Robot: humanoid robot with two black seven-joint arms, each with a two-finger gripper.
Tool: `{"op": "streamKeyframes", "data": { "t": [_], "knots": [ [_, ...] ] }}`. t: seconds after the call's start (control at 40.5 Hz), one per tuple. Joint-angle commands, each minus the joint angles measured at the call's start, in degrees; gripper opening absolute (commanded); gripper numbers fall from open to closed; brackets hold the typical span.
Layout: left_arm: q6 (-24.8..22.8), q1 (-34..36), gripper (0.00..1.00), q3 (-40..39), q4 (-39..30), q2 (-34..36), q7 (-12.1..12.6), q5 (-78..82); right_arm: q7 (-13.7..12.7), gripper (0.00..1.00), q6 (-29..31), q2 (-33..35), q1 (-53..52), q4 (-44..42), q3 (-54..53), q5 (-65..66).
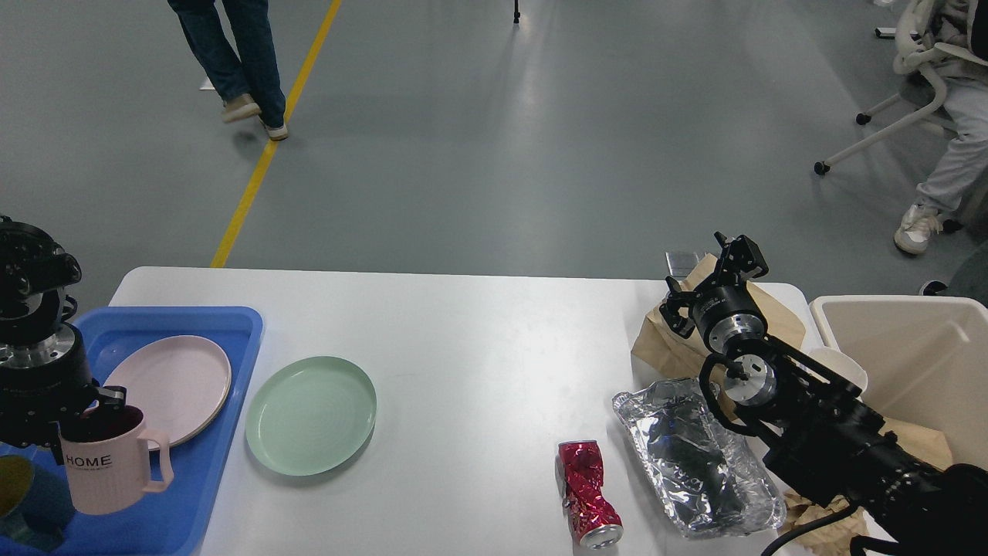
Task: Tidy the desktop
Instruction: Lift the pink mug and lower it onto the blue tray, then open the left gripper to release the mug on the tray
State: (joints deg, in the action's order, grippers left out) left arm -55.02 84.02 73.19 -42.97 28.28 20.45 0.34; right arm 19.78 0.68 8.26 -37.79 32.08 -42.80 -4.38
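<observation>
**Mug held over the tray, trash on my right**

The desktop point(478, 371) is the biggest thing here, white, filling the lower half of the view. Grey floor behind it with a yellow line point(270, 147); a walker's legs point(231, 54) at top left, a seated person point(957, 147) and chair at top right.

Beige bin point(918, 363) at the right end of the desktop. Blue tray point(193, 479) on the left end, running off the left and bottom edges of the view.

My right arm comes in from the lower right. Its gripper point(733, 259) sits over the brown paper bag point(679, 340) by the far right edge. Its fingers are wide apart.

My left gripper point(65, 425) is at the left edge, over the tray, clamped on the rim of a pink mug point(104, 471) marked HOME, handle to the right.

Crumpled foil tray point(695, 455) lies near the front right, partly under my right arm. More crumpled brown paper shows under that arm.

Green plate point(311, 413) flat on the desktop just beside the tray. Pink plate point(174, 382) flat inside the tray, behind the mug.

Crushed red can point(587, 494) on its side, left of the foil tray, not touching.

Dark teal cup point(19, 498) at the bottom left corner on the tray, partly cut off.
</observation>
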Motion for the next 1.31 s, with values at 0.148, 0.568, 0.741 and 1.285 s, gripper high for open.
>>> {"op": "streamKeyframes", "data": {
  "t": [0.148, 0.568, 0.741, 1.285],
  "knots": [
    [0.02, -7.19, 0.00, -4.37, 10.53, -2.35, 0.12, -0.07, 0.00, 1.00, 0.02, -0.08, 0.00, 0.00, 0.00, -0.01],
    [0.02, -10.27, 0.00, -5.34, 11.59, -5.43, 0.12, 0.01, 0.00, 1.00, 0.02, -0.08, 0.00, 0.00, 0.00, -0.01],
    [0.02, -11.68, 0.00, -5.34, 11.59, -6.84, 0.12, 0.01, 0.00, 1.00, 0.02, 0.00, 0.00, 0.00, 0.00, -0.01],
    [0.02, -11.25, 0.47, -4.20, 10.98, -6.66, 0.12, 0.28, 0.00, 1.00, -0.07, 0.00, 0.00, 0.00, 0.00, -0.01]
  ]
}}
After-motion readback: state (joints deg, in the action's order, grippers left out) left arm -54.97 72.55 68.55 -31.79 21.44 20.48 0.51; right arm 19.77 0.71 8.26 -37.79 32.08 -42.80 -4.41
